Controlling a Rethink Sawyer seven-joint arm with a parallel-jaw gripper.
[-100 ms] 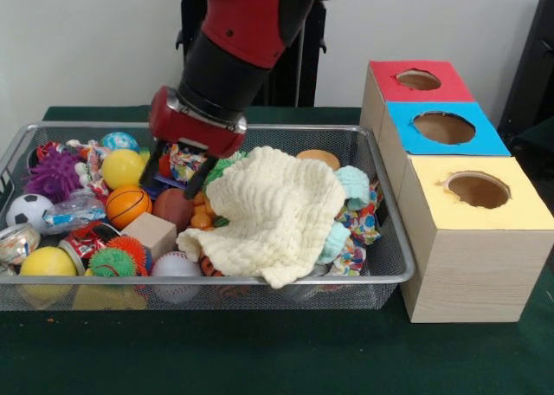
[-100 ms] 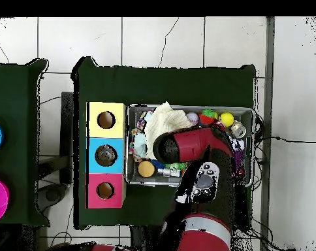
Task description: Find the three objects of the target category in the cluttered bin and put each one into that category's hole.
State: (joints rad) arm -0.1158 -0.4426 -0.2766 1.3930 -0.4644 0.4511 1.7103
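Sprawling across the wire mesh bin [image 1: 381, 206], a crumpled cream cloth [image 1: 275, 209] buries toys beside an orange basketball [image 1: 127, 205]. The red-and-black arm slants down, gripper [image 1: 171, 178] spread open among the clutter.

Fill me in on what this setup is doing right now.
A red and black robot arm's gripper reaches down into a wire mesh bin crowded with toy balls and cloths. Its fingers are spread, holding nothing, beside a cream knitted cloth that lies over the middle of the pile. An orange basketball-patterned ball and a plain yellow ball lie just beside it. Next to the bin stand three cardboard boxes with holes, topped red, blue and yellow.
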